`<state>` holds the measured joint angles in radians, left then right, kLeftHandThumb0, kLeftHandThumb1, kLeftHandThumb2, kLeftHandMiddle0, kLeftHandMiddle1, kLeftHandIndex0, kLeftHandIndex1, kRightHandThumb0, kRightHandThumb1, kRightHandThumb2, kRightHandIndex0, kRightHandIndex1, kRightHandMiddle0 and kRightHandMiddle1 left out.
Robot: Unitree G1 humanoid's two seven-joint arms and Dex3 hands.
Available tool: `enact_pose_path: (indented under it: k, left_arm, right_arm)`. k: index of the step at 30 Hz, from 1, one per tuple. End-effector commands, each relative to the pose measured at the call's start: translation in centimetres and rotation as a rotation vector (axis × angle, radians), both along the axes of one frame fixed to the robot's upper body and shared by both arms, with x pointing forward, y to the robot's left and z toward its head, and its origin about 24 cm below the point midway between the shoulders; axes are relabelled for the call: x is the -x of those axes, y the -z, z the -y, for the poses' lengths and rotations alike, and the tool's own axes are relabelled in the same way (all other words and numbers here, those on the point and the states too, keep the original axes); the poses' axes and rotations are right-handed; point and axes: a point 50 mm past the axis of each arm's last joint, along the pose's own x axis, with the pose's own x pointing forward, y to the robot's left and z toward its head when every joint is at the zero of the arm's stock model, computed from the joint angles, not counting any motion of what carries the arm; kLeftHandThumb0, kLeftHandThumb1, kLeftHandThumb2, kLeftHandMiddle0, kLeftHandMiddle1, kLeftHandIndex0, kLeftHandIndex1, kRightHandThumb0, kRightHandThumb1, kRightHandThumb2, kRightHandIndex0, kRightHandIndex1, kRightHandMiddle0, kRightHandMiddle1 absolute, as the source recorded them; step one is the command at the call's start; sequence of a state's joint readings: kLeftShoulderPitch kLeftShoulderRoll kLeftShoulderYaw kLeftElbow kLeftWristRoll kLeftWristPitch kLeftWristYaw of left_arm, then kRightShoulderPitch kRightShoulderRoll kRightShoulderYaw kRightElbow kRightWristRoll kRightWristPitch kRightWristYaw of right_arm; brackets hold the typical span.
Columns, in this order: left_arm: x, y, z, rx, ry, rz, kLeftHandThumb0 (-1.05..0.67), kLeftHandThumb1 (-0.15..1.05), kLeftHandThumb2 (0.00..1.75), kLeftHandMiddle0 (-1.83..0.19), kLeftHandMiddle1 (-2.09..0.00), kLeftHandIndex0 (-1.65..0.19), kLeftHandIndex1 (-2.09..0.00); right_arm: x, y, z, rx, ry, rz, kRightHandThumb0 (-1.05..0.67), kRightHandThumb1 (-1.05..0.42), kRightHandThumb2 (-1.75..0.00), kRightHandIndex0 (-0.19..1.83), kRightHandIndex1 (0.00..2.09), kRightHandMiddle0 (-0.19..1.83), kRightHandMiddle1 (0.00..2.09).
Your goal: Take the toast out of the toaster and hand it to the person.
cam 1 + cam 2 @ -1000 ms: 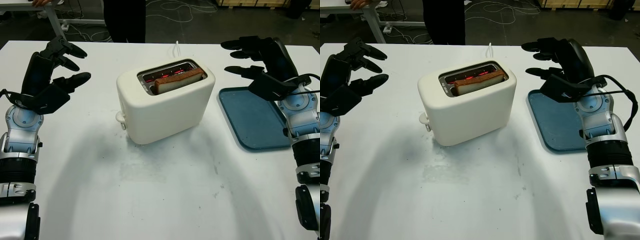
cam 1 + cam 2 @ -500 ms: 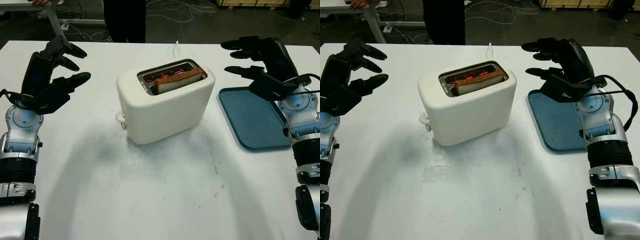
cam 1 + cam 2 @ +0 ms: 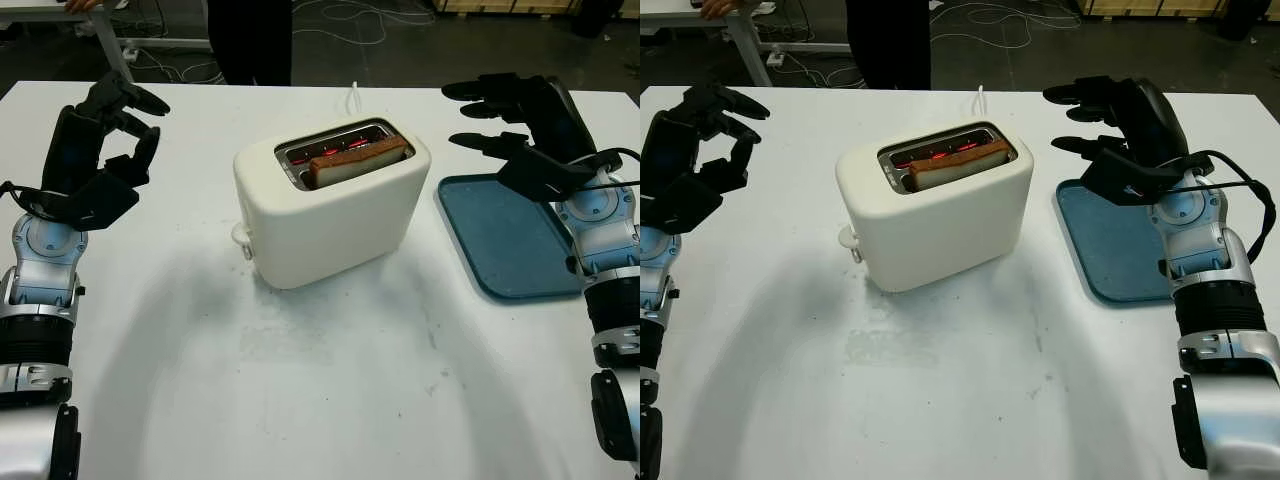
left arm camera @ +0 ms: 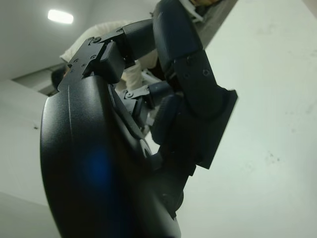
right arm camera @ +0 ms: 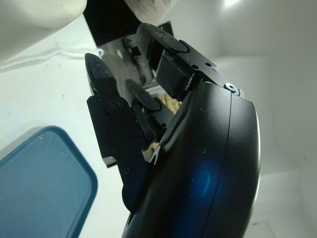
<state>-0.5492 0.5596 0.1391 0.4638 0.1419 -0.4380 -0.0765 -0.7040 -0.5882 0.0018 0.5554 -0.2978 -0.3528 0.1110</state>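
The browned slice of toast [image 3: 357, 159] stood in the cream plastic toaster [image 3: 330, 213], long axis left-right; the empty, uncurled right hand [image 3: 500, 115] hovered nearer (left hand [image 3: 105, 140] curled, empty).

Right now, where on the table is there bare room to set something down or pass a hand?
Free: the wide strip in front of the toaster, the gap between it and the left hand, and the tray floor. Tighter: between toaster and tray, where the right hand hangs above the tray's far edge.

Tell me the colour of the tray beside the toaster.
The tray is dark teal blue, clearest in the left eye view.
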Motion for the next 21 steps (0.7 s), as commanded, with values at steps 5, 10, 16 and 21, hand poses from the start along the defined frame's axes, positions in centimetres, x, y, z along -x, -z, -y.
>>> enact_pose_path:
  k: [5,10,16,21]
  left_arm:
    - [0.08,-0.55,0.19,0.068,0.015,0.05,-0.67,0.29,1.74,-0.22,-1.43,-0.28,-1.31]
    - [0.15,-0.61,0.51,0.056,0.002,0.072,-0.73,0.32,1.75,-0.2,-1.44,-0.29,-1.35]
    - [0.02,-0.24,0.51,0.067,0.01,0.065,-0.86,0.36,1.36,-0.29,-1.36,-0.3,-1.33]
    - [0.0,-0.23,0.42,0.056,-0.003,0.063,-0.91,0.72,0.65,-0.3,-1.35,-0.32,-1.29]
  right_arm:
    - [0.07,-0.3,0.27,0.007,0.006,0.007,-0.25,-0.78,0.0,0.94,0.0,0.85,0.0]
    - [0.03,-0.24,0.32,0.003,0.008,-0.002,-0.25,-0.79,0.0,0.93,0.0,0.85,0.0]
    - [0.05,-0.27,0.31,0.012,0.001,0.009,-0.27,-0.79,0.0,0.95,0.01,0.85,0.0]
    - [0.03,-0.27,0.32,0.01,0.004,0.004,-0.27,-0.79,0.0,0.94,0.0,0.85,0.0]
